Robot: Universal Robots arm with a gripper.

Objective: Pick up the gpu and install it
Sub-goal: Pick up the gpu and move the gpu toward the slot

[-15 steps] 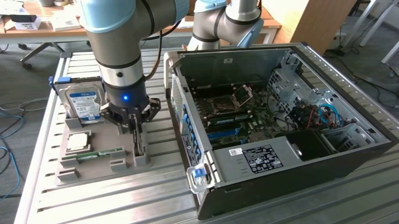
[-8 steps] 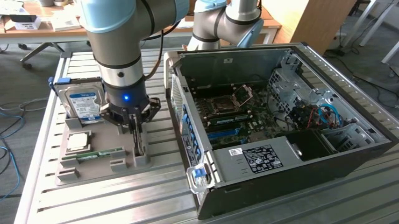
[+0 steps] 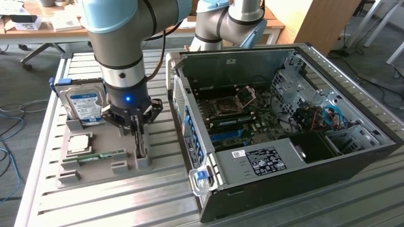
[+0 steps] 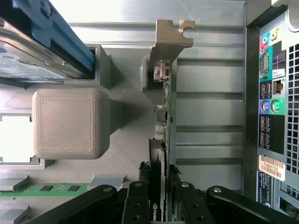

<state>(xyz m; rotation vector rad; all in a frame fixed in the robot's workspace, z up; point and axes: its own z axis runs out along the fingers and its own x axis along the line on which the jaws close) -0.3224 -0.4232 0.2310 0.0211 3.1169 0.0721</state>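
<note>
Exterior view, left-centre of frame: the claw (image 3: 137, 135) is down over the gpu (image 3: 140, 147), which stands on edge in the gray holder (image 3: 94, 172) on the tabletop (image 3: 126, 203). The claw is clenched on the card's top edge. The card appears not yet lifted, and installation in the case (image 3: 284, 156) is outstanding.

Bright, even light, soft shadows on the metal bench (image 3: 94, 203), computer case (image 3: 303, 189) interior darker, white glare on the chip (image 4: 14, 138)

Upright in holder (image 3: 101, 172): gpu (image 4: 166, 107), between hard drive (image 3: 85, 106), memory stick (image 3: 94, 156) and computer case (image 3: 265, 198).
</note>
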